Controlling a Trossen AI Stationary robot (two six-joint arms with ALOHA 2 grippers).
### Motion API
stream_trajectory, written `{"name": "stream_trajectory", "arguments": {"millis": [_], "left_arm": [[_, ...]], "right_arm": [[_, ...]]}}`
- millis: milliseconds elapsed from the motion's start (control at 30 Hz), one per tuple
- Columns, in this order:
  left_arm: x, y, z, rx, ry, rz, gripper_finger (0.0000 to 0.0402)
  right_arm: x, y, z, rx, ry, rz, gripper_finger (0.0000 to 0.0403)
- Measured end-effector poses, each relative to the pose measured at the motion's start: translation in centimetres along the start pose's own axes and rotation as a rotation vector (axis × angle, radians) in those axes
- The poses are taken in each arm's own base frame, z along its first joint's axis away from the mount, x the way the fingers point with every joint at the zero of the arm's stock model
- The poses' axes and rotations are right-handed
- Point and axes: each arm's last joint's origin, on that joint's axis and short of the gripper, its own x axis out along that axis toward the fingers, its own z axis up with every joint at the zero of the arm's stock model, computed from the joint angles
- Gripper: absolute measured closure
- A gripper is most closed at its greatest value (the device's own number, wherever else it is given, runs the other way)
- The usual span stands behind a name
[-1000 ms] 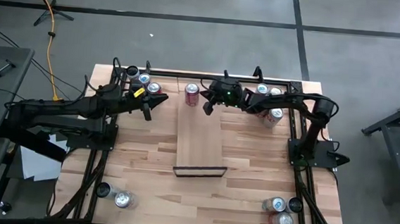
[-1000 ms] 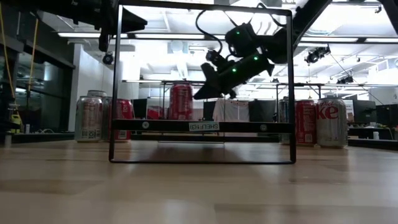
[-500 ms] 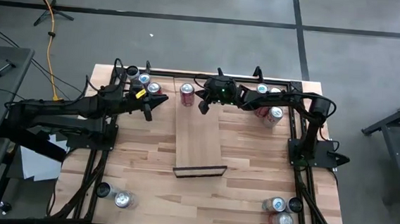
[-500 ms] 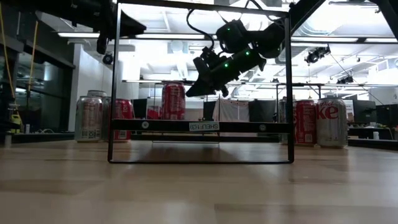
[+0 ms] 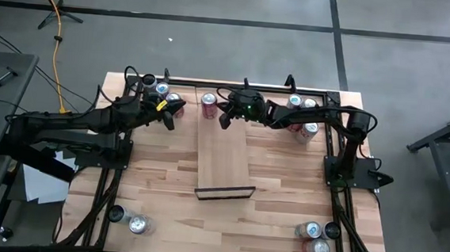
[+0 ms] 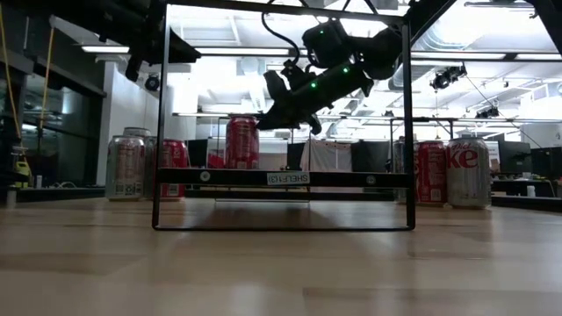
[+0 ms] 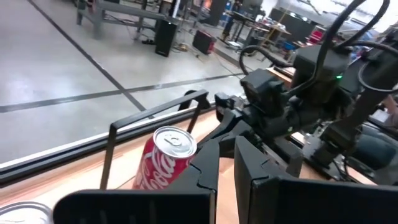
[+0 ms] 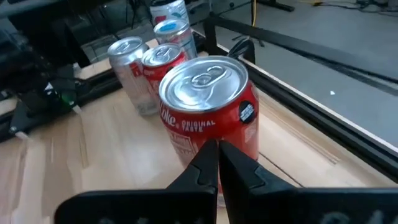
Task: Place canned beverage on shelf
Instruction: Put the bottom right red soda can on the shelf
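A red cola can (image 5: pixel 209 105) stands upright by its base on the far left corner of the shelf (image 5: pixel 222 161), a light wood panel held up in a black frame (image 6: pixel 281 177). My right gripper (image 5: pixel 224 119) is shut just to the can's right, with its tips at the can's side (image 8: pixel 214 146). My left gripper (image 5: pixel 170 114) hangs shut in the air over the table's far left, clear of everything. In the left wrist view its fingers (image 7: pixel 205 180) look toward the can (image 7: pixel 165 158) and the right arm. My right gripper's shut fingertips (image 8: pixel 208 155) stand against the red can's side wall (image 8: pixel 205 127), below its rim. They come from the table's right, slanting a little downward. The can stays upright on the shelf. Whether the tips press it at this moment cannot be told.
Groups of cans stand on the table at the far left (image 5: pixel 164 92), far right (image 5: pixel 301 115), near left (image 5: pixel 139 225) and near right (image 5: pixel 312 239). The shelf frame's black posts (image 6: pixel 160 114) rise around the panel. The rest of the panel holds no other thing.
My right gripper has gone toward the table's left and slightly up, still shut. The red can has slid leftward along the shelf's far end and stayed upright. The shelf frame has shifted a little left. My left gripper has turned at the wrist and moved a little, slightly down.
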Motion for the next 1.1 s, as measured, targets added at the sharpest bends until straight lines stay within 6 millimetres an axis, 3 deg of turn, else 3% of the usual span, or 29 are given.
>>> {"name": "stream_trajectory", "arguments": {"millis": [267,500,633,867,1000,1100], "left_arm": [[0.5,0.0,-0.3,-0.006,0.017,0.016,0.0401],[2.2,0.2,-1.7,-0.042,0.095,0.075,0.0401],[3.9,1.9,-2.1,-0.124,0.152,0.235,0.0401],[7.6,4.2,1.6,-0.044,0.298,0.474,0.0401],[10.4,4.9,2.9,-0.092,0.339,0.462,0.0401],[11.5,5.4,2.6,-0.132,0.4,0.524,0.0401]], "right_arm": [[-0.5,-0.2,0.7,0.002,-0.008,0.008,0.0403],[-5.5,-1.4,4.1,-0.188,0.075,-0.081,0.0403],[-8.8,-2.5,6.2,-0.175,0.074,-0.13,0.0403],[-13.7,-2.7,8.5,-0.167,0.037,-0.226,0.0403],[-15.0,-2.7,8.9,-0.166,0.031,-0.232,0.0403],[-15.4,-2.7,8.8,-0.167,0.052,-0.238,0.0403]]}}
